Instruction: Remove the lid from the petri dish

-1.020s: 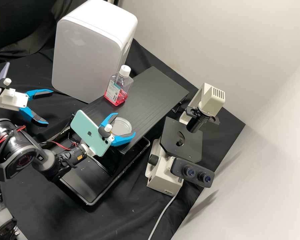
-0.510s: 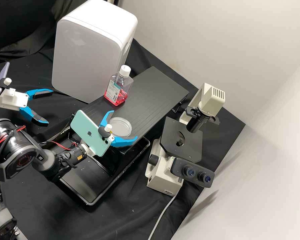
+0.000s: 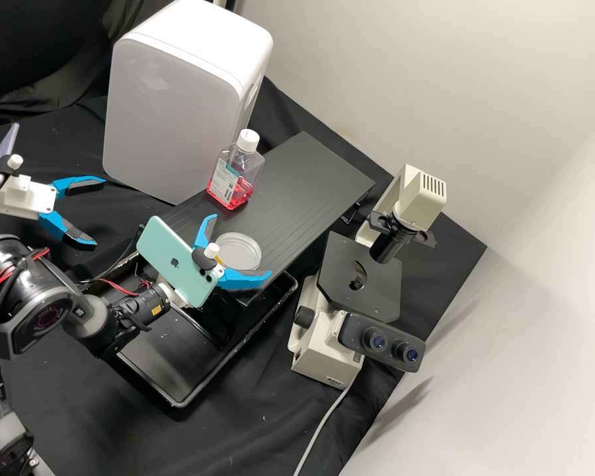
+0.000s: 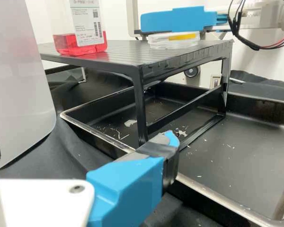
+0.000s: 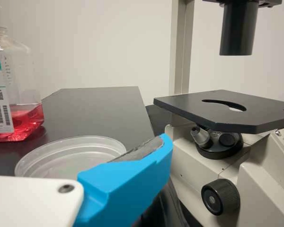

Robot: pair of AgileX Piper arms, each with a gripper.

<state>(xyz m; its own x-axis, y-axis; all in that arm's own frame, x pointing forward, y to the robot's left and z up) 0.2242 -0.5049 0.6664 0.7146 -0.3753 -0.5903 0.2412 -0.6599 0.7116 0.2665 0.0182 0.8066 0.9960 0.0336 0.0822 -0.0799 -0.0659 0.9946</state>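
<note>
A clear petri dish (image 3: 242, 255) with its lid on lies at the near end of a black raised platform (image 3: 297, 185). My right gripper (image 3: 239, 244), which carries a teal phone, is open, with one blue finger on each side of the dish and neither pressing it. In the right wrist view the dish (image 5: 68, 156) sits just beyond one of the fingers (image 5: 132, 172). My left gripper (image 3: 98, 211) hangs open and empty over the black cloth, well to the left of the platform. From the left wrist view, the dish (image 4: 173, 40) shows at the platform's far end.
A bottle of red liquid (image 3: 233, 173) stands on the platform behind the dish. A white box (image 3: 178, 92) stands at the back left. A microscope (image 3: 370, 284) is right of the platform. The platform stands in a black tray (image 3: 178, 377).
My right gripper has drawn back a little toward the left and its fingers have spread wider, so more of the dish shows. The left arm has stayed still.
</note>
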